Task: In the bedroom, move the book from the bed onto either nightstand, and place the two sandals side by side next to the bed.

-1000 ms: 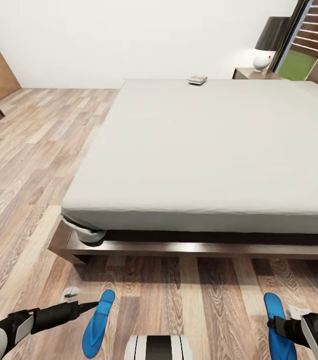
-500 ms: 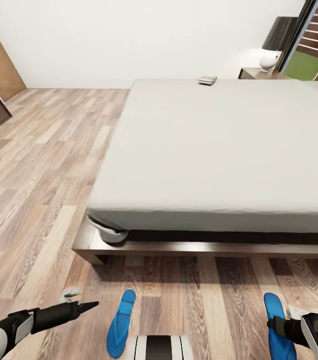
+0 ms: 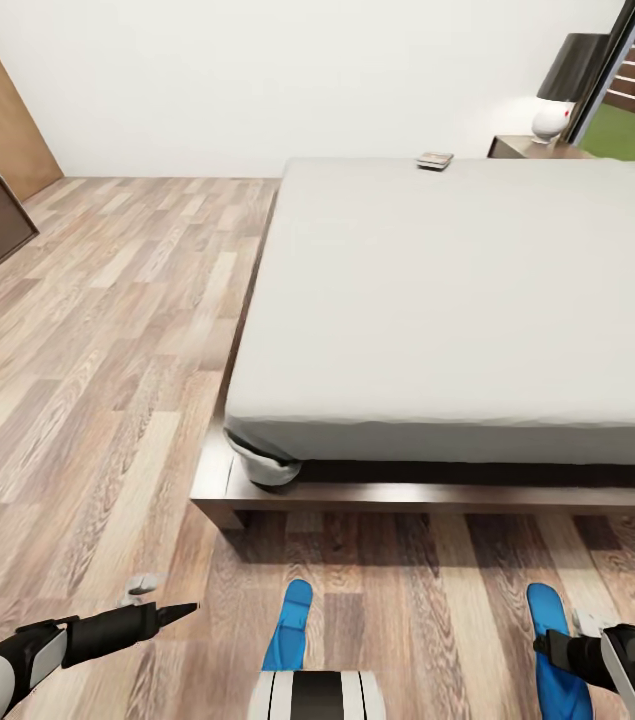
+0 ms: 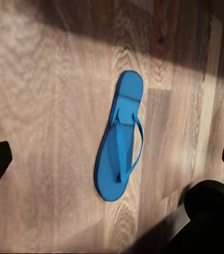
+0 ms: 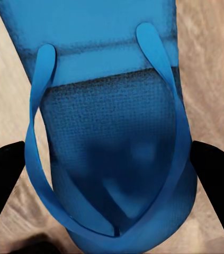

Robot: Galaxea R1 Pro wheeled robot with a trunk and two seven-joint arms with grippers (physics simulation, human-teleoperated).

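Brown wood-plank flooring (image 3: 87,330) runs out from a plain white wall, and the large low bed (image 3: 457,300) with its off-white mattress and dark wooden frame sits on it, taking up the right side of the head view. Far back on the mattress, close to the far side edge, lies the small thin book (image 3: 434,160), flat and well apart from everything else. Beyond that edge stands the dark reddish-brown nightstand (image 3: 517,147), with a white-based lamp with a dark shade (image 3: 562,90) on it.

Down at the foot of the bed, one bright blue flip-flop sandal (image 3: 288,625) lies flat on the planks near the robot's base, pointing toward the bed frame; the left wrist camera looks down on it (image 4: 120,145), straps up. The left arm reaches low and forward over the floor, its dark left gripper (image 3: 162,612) pointing toward that sandal but clear of it, fingers set wide in the wrist view.

The second blue sandal (image 3: 555,650) is off to the right, held in the right gripper (image 3: 557,652). From the right wrist camera this sandal (image 5: 109,137) sits squarely between the spread fingers.
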